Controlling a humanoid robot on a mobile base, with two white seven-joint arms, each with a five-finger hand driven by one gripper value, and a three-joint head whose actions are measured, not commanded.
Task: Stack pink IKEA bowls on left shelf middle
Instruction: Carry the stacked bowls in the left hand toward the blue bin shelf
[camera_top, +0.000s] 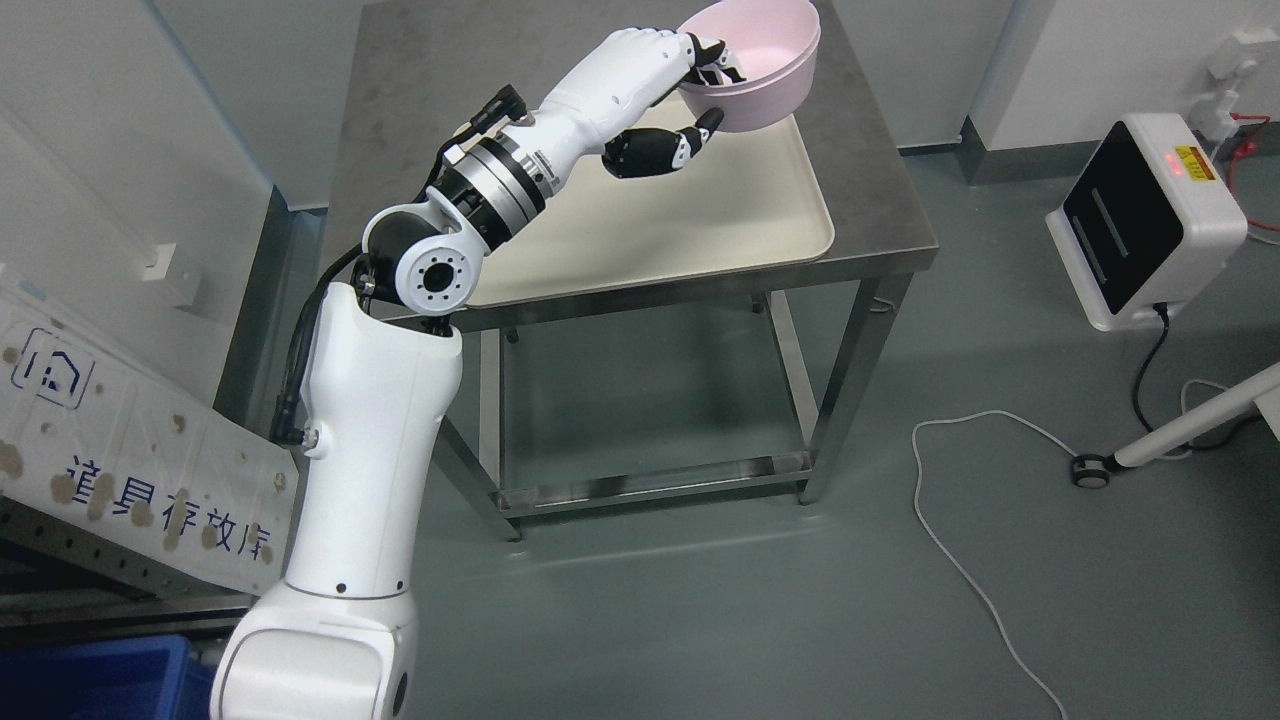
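A pink bowl (762, 60) is held tilted above the far end of a cream tray (700, 215) on a steel table (880, 200). My left hand (690, 95) reaches from the lower left and grips the bowl's near rim, fingers (715, 55) curled inside the rim and thumb (670, 148) under the outer wall. The bowl appears raised off the tray. My right arm does not show.
A white box device with a black face (1145, 220) stands on the floor at right, with cables (960, 560) trailing across the floor. A white panel with printed characters (120, 470) and a blue bin (90, 680) are at lower left.
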